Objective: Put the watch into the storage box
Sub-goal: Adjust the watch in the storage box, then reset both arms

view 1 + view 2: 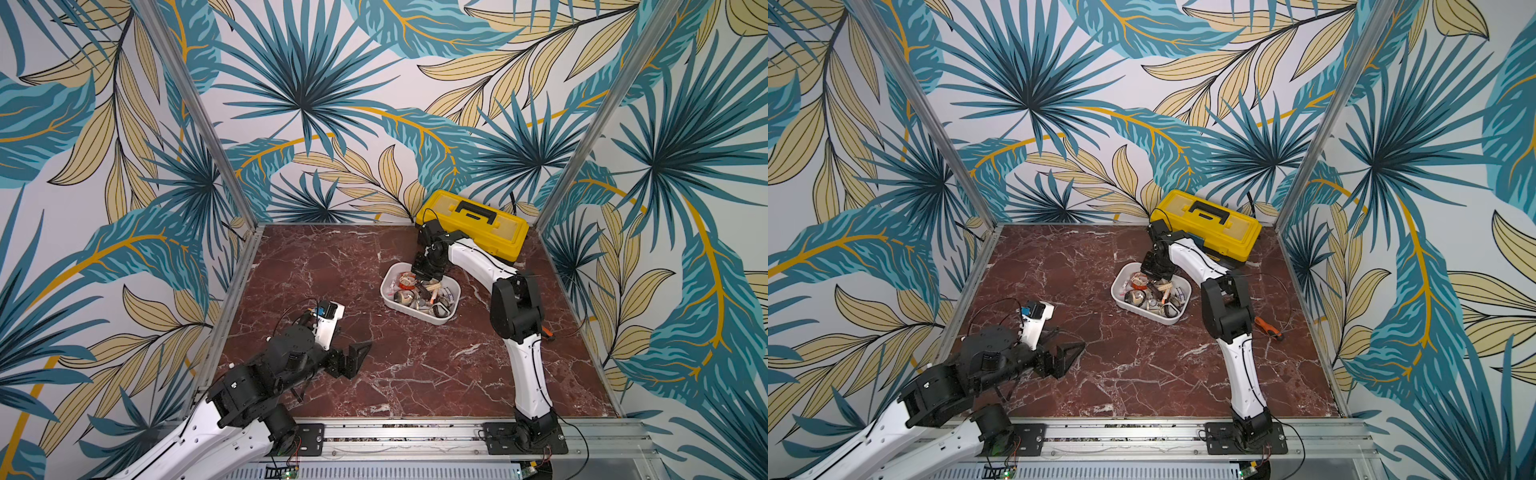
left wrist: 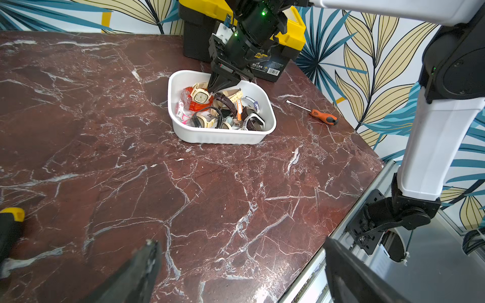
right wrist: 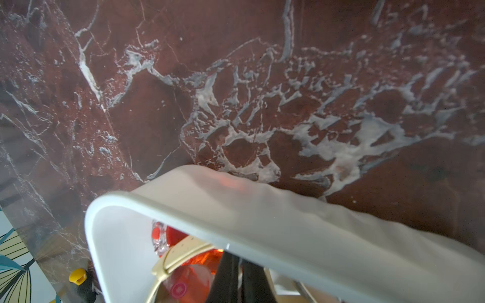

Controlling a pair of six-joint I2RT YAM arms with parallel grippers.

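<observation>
Right pincer (image 2: 213, 89) closed inside storage box (image 2: 220, 137) beside cream watch (image 2: 200, 97); left pincer (image 1: 351, 359) spread wide (well away).

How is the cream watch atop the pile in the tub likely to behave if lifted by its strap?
The cream watch would probably flop, since its strap curves loosely over the red watch beneath. It looks chunky: a large face on a broad band. Lying among tangled straps in the tub, it might snag neighbours.
</observation>
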